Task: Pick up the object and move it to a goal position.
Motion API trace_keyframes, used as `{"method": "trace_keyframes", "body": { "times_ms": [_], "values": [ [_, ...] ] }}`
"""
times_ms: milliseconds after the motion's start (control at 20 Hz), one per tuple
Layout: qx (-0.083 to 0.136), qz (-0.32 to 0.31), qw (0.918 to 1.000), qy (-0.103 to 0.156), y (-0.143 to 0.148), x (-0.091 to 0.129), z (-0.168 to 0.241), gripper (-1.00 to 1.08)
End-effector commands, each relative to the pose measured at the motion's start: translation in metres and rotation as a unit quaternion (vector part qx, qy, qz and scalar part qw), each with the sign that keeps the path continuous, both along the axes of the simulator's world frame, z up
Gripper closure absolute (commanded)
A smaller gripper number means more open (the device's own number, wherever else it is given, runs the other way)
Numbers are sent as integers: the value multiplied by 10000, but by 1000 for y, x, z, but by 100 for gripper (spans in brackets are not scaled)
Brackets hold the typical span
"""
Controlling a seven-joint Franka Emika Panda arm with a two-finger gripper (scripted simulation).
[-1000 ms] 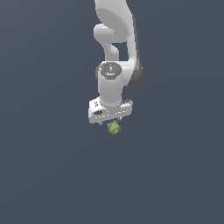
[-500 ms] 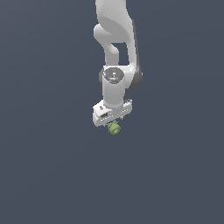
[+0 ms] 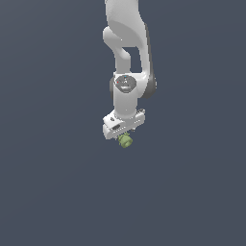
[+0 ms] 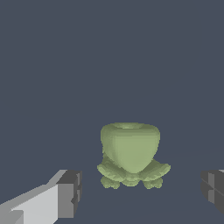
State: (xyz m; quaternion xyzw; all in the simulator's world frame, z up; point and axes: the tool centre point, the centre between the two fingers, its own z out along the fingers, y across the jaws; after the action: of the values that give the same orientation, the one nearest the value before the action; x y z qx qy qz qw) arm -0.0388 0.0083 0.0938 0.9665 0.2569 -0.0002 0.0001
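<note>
Object [image 4: 130, 153]: olive-green, cup-shaped w/ knobby base (btwn open fingers [image 4: 65, 194]).

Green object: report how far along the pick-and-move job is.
Done: the hand is positioned over the green object, which sits between the fingers. In hand: the grasp; the wrist view shows gaps on both sides, so the hand is open. Left: closing, lifting and carrying it to the goal, which no view shows.
</note>
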Motion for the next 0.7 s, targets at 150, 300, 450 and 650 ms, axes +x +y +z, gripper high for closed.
{"method": "trace_keyframes", "body": {
  "times_ms": [150, 300, 450, 650],
  "values": [
    [1, 7, 10000, 2, 0, -1, -15, -92],
    [2, 17, 10000, 0, 0, -1, -31, -92],
    [2, 22, 10000, -1, 0, -2, -43, -92],
    [2, 26, 10000, -1, 0, -1, -49, -92]
  ]
}}
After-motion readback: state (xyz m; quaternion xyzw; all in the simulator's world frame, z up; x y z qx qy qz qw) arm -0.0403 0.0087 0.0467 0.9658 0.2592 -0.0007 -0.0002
